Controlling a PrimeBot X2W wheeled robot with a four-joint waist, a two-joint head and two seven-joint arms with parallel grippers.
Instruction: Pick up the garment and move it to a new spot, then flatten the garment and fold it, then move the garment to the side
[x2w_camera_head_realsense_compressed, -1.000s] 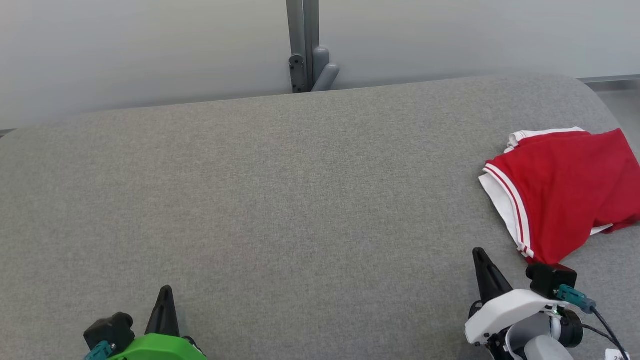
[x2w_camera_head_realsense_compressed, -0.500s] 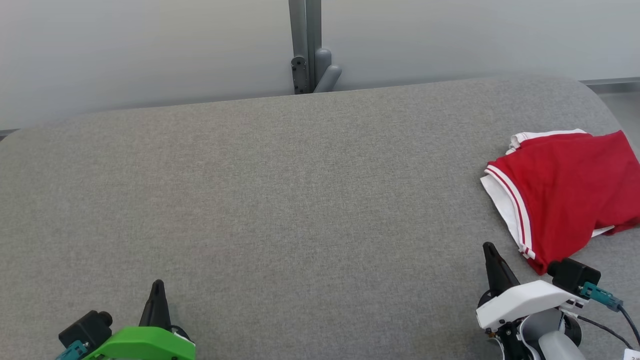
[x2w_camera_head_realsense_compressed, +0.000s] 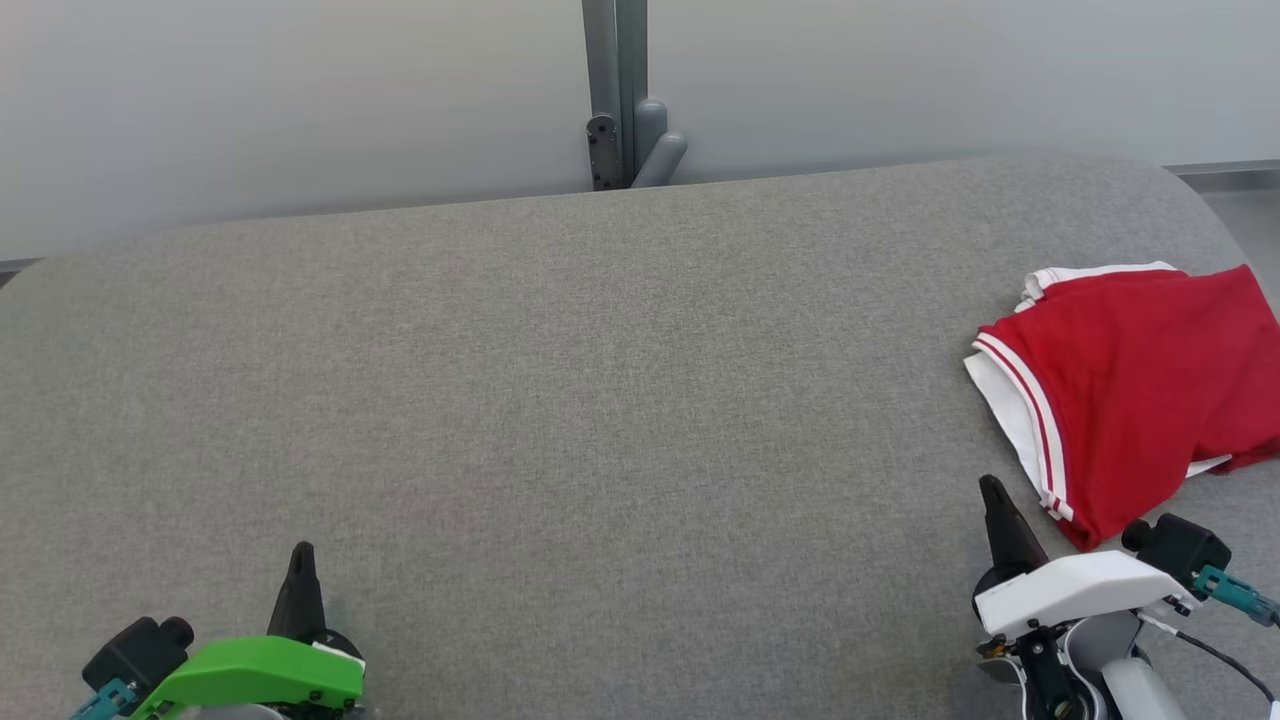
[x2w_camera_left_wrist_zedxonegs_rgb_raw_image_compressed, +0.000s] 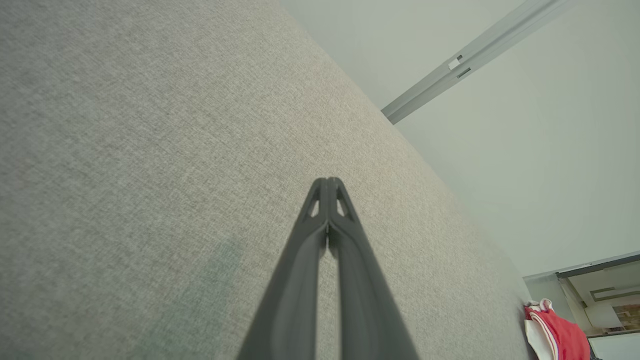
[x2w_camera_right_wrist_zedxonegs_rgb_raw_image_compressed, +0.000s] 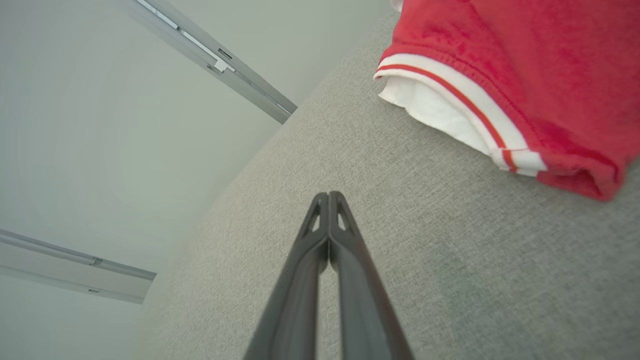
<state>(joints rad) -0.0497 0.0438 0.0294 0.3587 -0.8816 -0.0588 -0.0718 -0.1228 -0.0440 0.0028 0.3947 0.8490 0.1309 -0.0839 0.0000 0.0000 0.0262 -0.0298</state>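
Lying bunched and folded over at the far right of the grey woven fabric surface (x2w_camera_head_realsense_compressed: 600, 380): red knit garment with white striped trim (x2w_camera_head_realsense_compressed: 1140, 390), its right part cut off by the head view's edge. A white inner layer pokes out along its left hem. It lies free of both grippers.

Just below the garment's lower left corner sits the right gripper (x2w_camera_head_realsense_compressed: 990, 488), close but apart from it. Its two long dark fingers are pressed together, clenched on nothing, pointing up and slightly left in the head view. In the right wrist view the tips meet over bare fabric, with the garment up and to their right. Behind the fingers is the white wrist housing (x2w_camera_head_realsense_compressed: 1075, 590), with a black camera block with teal plug (x2w_camera_head_realsense_compressed: 1175, 545) on its right.

At lower left, well apart from the garment, the left gripper (x2w_camera_head_realsense_compressed: 302, 552) is likewise clamped together and empty, pointing up, with the green wrist housing (x2w_camera_head_realsense_compressed: 255, 672) below it. In the left wrist view the garment is small in the lower right corner.

The pale grey wall (x2w_camera_head_realsense_compressed: 300, 100) stands behind the surface, with a grey metal post (x2w_camera_head_realsense_compressed: 615, 80) at top centre.
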